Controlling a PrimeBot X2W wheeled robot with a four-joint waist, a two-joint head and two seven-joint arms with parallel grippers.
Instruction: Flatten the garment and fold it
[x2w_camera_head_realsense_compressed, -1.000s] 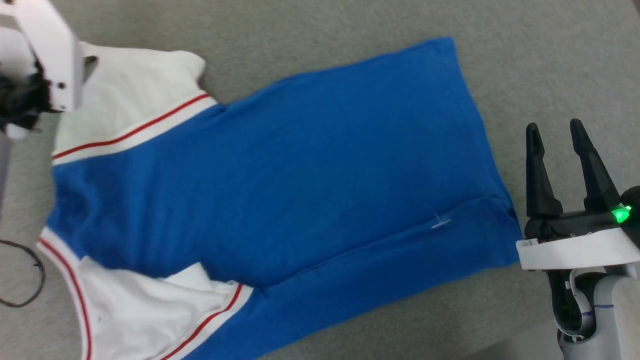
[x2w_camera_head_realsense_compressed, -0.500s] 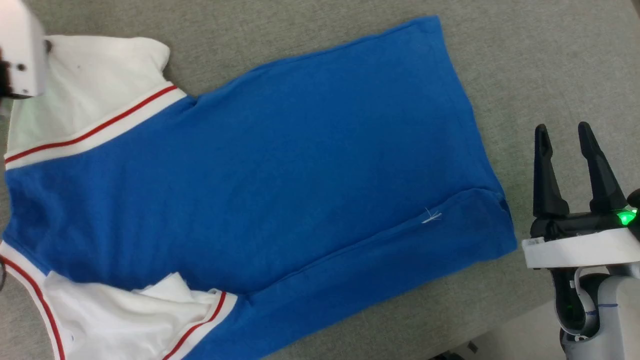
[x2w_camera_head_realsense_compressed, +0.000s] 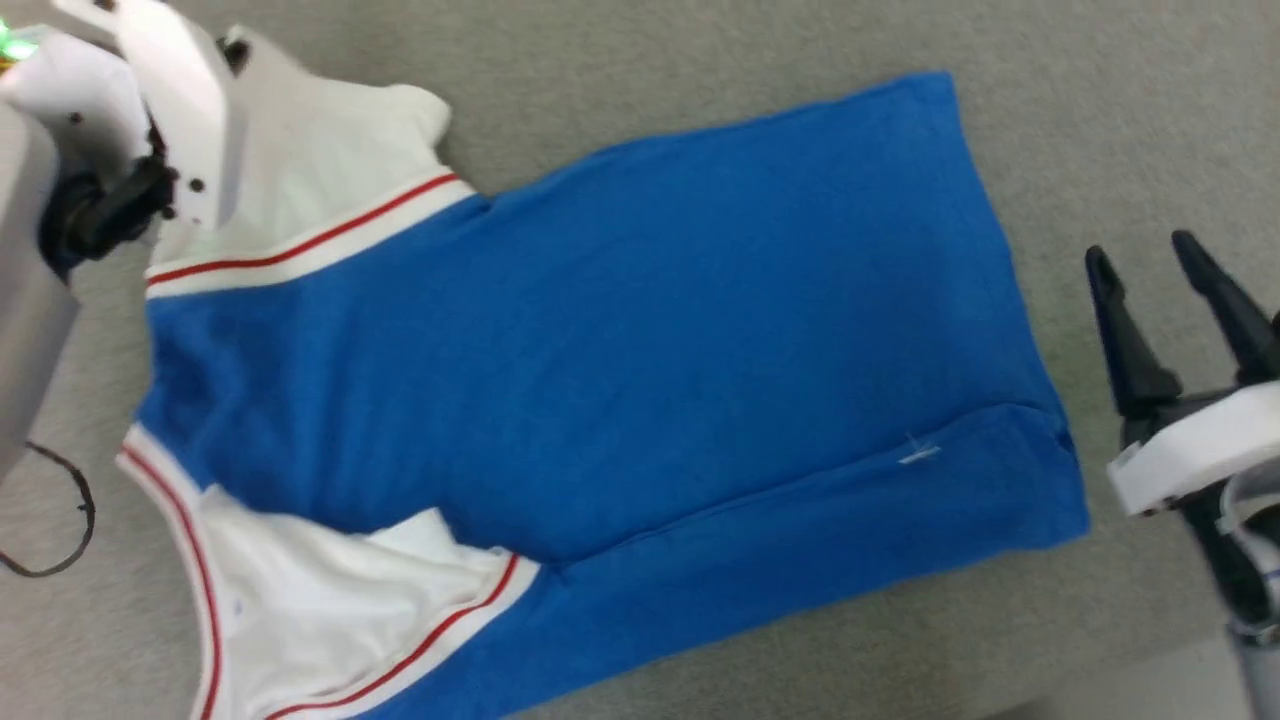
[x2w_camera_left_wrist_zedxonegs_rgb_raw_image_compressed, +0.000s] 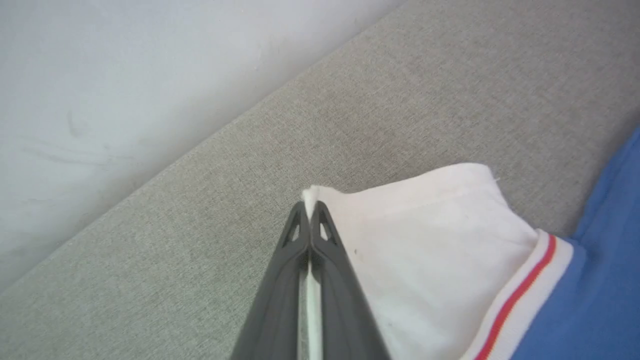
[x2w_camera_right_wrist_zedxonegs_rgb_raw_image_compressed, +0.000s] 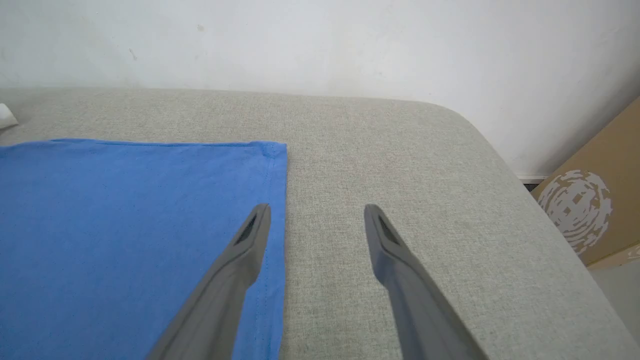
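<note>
Here, garment (x2w_camera_head_realsense_compressed: 600, 330) spread on the grey cloth-covered table (x2w_camera_head_realsense_compressed: 700, 40), blue body running from left to right, hem at the right end, white sleeves and red-striped trim at the left end. Mostly smooth, with one long crease along the near side of the body and a wisp of white thread (x2w_camera_head_realsense_compressed: 915, 452) lying on that crease. Near sleeve (x2w_camera_head_realsense_compressed: 330, 590) rumpled. Far sleeve (x2w_camera_head_realsense_compressed: 330, 160) flatter and caught at its outer corner. Left fingers (x2w_camera_left_wrist_zedxonegs_rgb_raw_image_compressed: 325, 245) pressed together on that corner, a strip of white cloth pinched between them and a small tuft poking out past the tips. Right fingers (x2w_camera_head_realsense_compressed: 1125, 340) spread wide and holding nothing, just beyond the hem at the right end of the garment, pointing toward the far side. From the right wrist, one finger over the blue hem edge, the other over bare table; both raised clear of the cloth. Thin black cable (x2w_camera_head_realsense_compressed: 55, 520) looped on the table at the left edge, near the collar but apart from it. Pale wall (x2w_camera_right_wrist_zedxonegs_rgb_raw_image_compressed: 320, 40) behind the table's far edge, and a brown cardboard box (x2w_camera_right_wrist_zedxonegs_rgb_raw_image_compressed: 595, 200) past its rounded right corner.
</note>
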